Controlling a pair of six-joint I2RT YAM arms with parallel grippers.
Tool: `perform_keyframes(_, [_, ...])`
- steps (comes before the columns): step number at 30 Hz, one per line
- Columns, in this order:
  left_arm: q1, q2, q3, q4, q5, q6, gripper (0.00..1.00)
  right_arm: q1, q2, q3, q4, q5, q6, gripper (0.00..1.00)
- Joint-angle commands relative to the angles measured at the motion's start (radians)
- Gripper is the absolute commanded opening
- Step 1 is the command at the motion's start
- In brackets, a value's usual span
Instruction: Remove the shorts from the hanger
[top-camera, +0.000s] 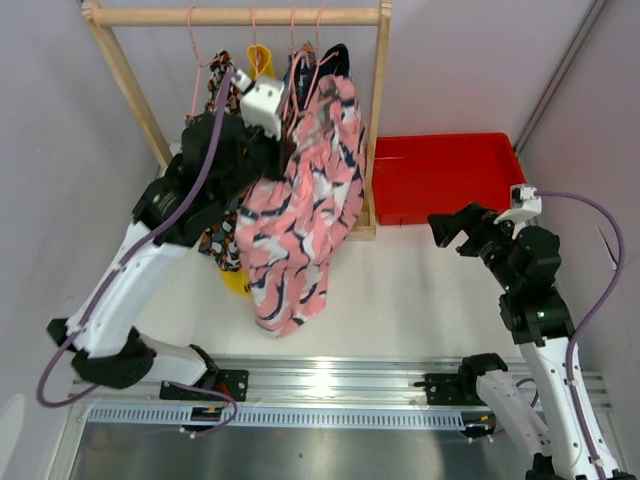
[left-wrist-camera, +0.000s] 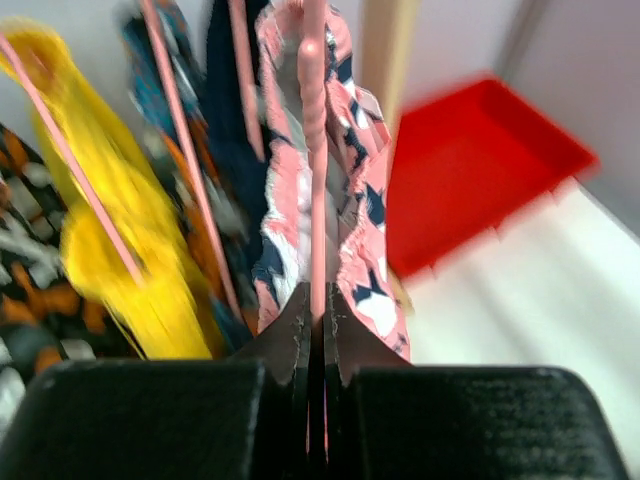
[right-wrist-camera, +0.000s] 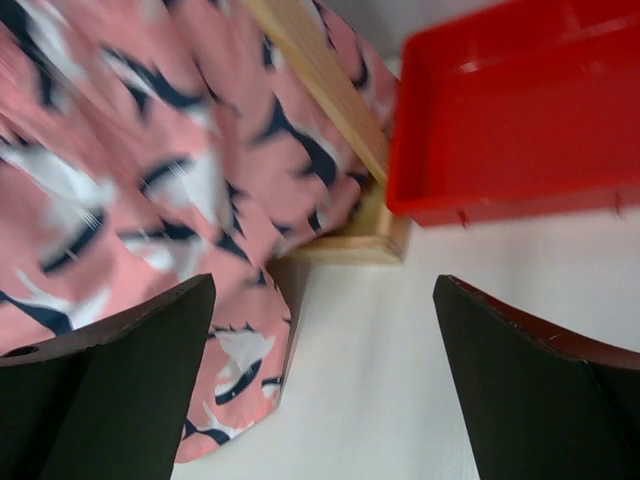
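Pinches thin pink wire hanger (left-wrist-camera: 316, 150) in closed left claw (left-wrist-camera: 315, 312), upper centre of frame. Shows pink fabric shorts with navy-white marks (top-camera: 300, 225) hanging from it. Holds right claw (right-wrist-camera: 322, 310) spread wide, empty, right of centre.

Rack front crowded, table on the right open.
The pink shorts (top-camera: 300, 210) are hanging low across the wooden rack (top-camera: 378, 120), and the left gripper (left-wrist-camera: 318, 310), clamped on their hanger (left-wrist-camera: 316, 150), is blocking that side. Bare table (top-camera: 400, 290) is lying open between the shorts, the red tray (top-camera: 445, 175) and the wide-spread right gripper (top-camera: 450, 232).

Pink shorts (top-camera: 300, 230): soft matt cloth. Rack (top-camera: 235, 16): bare wood. Bin (top-camera: 445, 180): glossy red plastic.
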Motion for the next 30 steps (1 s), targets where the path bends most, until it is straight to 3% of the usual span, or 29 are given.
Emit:
perform_keyframes(1, [-0.047, -0.187, -0.138, -0.061, 0.106, -0.024, 0.0, 0.006, -0.031, 0.089, 0.045, -0.143, -0.033, 1.0])
perform_keyframes(5, [-0.076, -0.323, -0.144, -0.159, 0.312, -0.054, 0.0, 0.011, -0.033, 0.158, 0.137, -0.278, -0.028, 1.0])
perform_keyframes(10, [-0.084, -0.34, 0.057, -0.291, 0.548, -0.128, 0.0, 0.035, 0.033, 0.25, 0.194, -0.46, -0.028, 0.99])
perform_keyframes(19, [-0.088, -0.378, 0.094, -0.226, 0.63, -0.196, 0.0, 0.105, 0.121, 0.389, 0.171, -0.486, -0.059, 0.99])
perform_keyframes(24, [-0.088, -0.39, 0.063, -0.203, 0.648, -0.202, 0.0, 0.12, 0.119, 0.36, 0.219, -0.473, -0.028, 0.99])
perform_keyframes(30, [-0.088, -0.413, -0.015, -0.17, 0.631, -0.202, 0.0, 0.202, 0.14, 0.267, 0.407, -0.47, 0.053, 0.97])
